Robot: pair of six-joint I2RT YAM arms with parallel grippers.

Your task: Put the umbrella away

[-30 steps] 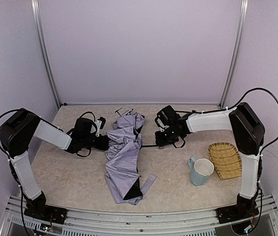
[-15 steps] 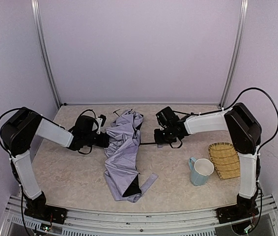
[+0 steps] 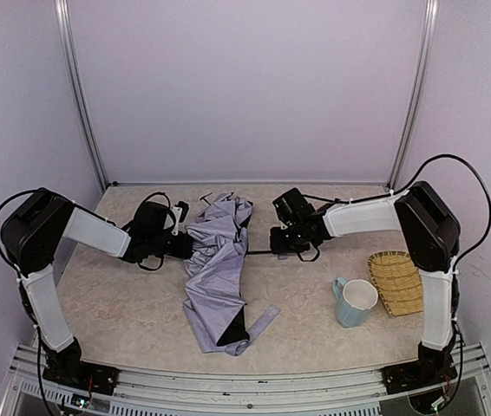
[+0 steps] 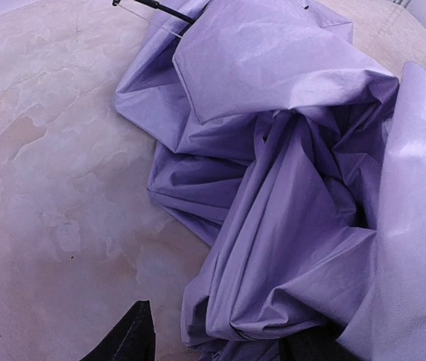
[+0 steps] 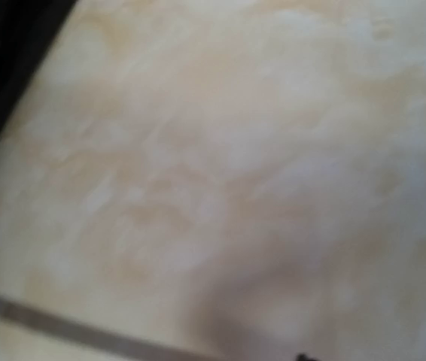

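Note:
The umbrella (image 3: 218, 269) lies collapsed in the middle of the table, lavender fabric crumpled, with black lining showing at its near end. Its thin black shaft (image 3: 259, 252) sticks out to the right into my right gripper (image 3: 273, 246), which is part open; the handle knob is hidden. The right wrist view shows mostly blurred tabletop. My left gripper (image 3: 186, 248) is at the fabric's left edge. In the left wrist view it (image 4: 220, 342) is open, one fingertip (image 4: 134, 335) over bare table, a fold of umbrella fabric (image 4: 288, 226) between the jaws.
A pale blue mug (image 3: 356, 302) stands at the near right, with a woven yellow basket (image 3: 398, 282) beside it on the right. The umbrella's strap (image 3: 263, 319) trails toward the near edge. Back wall and side posts enclose the table.
Both grippers have shifted a little toward the far side, and the umbrella's fabric and shaft have moved with them. The fabric's near end has drawn in slightly.

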